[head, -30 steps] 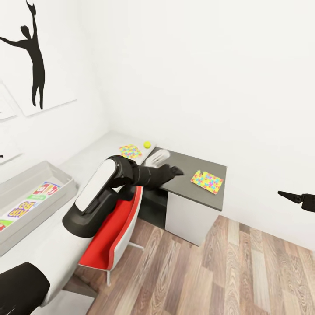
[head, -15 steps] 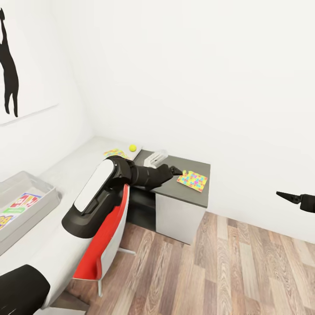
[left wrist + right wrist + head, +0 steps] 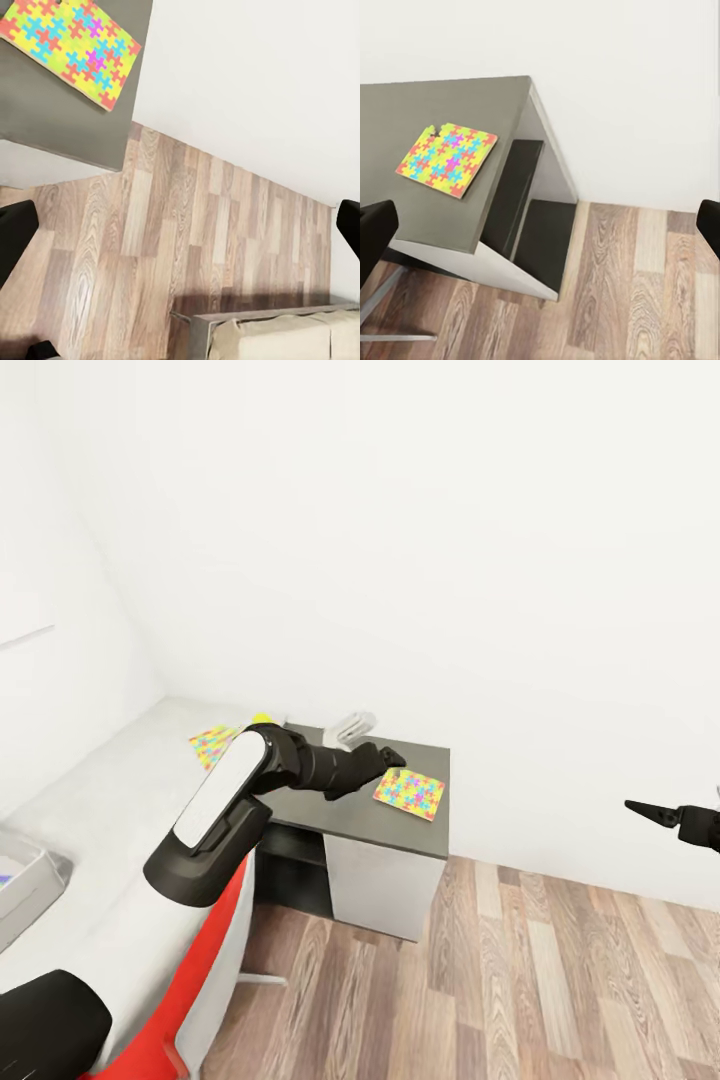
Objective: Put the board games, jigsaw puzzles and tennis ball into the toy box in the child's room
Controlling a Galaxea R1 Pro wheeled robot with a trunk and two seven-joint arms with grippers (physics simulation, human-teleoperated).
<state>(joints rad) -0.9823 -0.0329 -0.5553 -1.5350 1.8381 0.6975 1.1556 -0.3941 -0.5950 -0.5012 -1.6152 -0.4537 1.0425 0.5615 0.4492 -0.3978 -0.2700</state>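
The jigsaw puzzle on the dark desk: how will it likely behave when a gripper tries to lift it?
The jigsaw puzzle lies flat and thin on the desk, so fingers probably cannot get under it easily. It looks light and may slide when pushed. It lies near the desk edge, so it could perhaps be slid over for a grip.

We see a dark table [image 3: 420,830] carrying one jigsaw puzzle [image 3: 409,794], beside a pale table [image 3: 110,780] holding another puzzle [image 3: 212,744] and a tennis ball [image 3: 262,718].

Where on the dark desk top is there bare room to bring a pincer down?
The dark desk top is bare between the jigsaw puzzle and the wall, and along its front edge. In the head view it is tighter at the far end, near the white object, tennis ball and second puzzle.
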